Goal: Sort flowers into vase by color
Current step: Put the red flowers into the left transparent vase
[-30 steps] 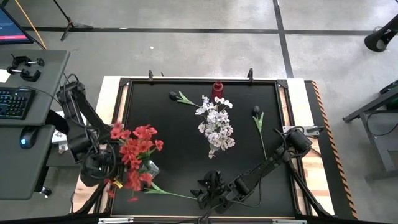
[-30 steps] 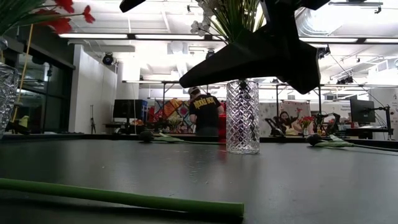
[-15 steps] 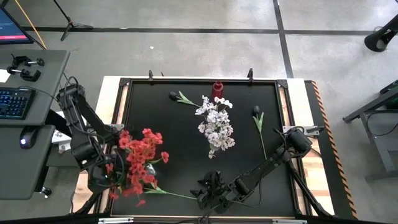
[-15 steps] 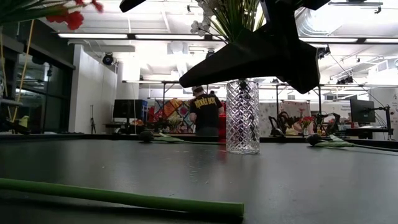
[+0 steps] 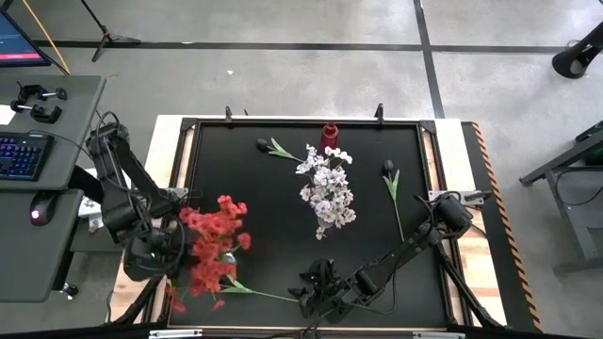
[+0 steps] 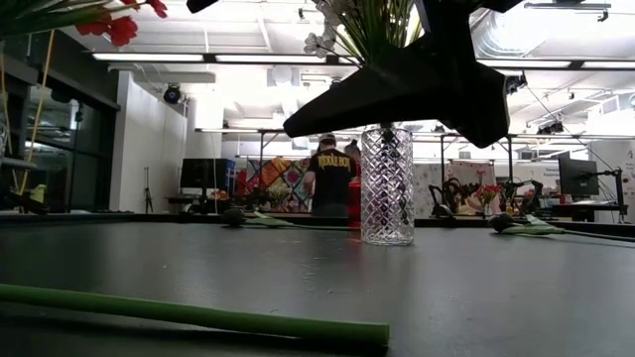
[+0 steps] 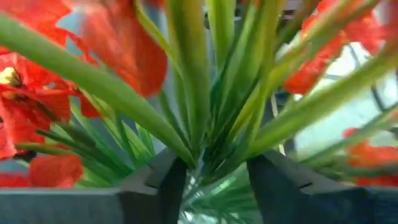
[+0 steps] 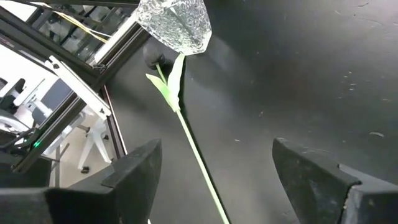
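A bunch of red flowers (image 5: pixel 212 250) stands at the table's left near corner. Its green stems (image 7: pixel 199 124) run between the two parted fingers of my left gripper (image 7: pixel 214 183). The glass vase (image 8: pixel 174 25) below the bunch shows in both wrist views. A dark-bloomed flower lies beside it, its long stem (image 5: pixel 259 293) flat on the black mat. My right gripper (image 5: pixel 316 290) hangs open above that stem's free end (image 6: pixel 377 334). White flowers (image 5: pixel 328 193) stand in a clear cut-glass vase (image 6: pixel 387 183) at mid-table. My left gripper has a finger on either side of the red bunch's stems, low on the bunch where they gather (image 7: pixel 202 165). The stems fill most of the gap. I cannot tell whether the fingers touch them.
Two more dark-bloomed flowers lie flat on the mat, one at the far left of middle (image 5: pixel 273 148), one toward the right (image 5: pixel 391 181). A small red bottle (image 5: pixel 330 135) stands at the far edge. A raised black frame (image 5: pixel 188 169) rims the mat. People stand in the room beyond.
My left gripper has gone toward the table's near edge and a little to the right with the red bunch. The blooms have swung to the right and now cover the vase in the high view. My right arm has kept still.
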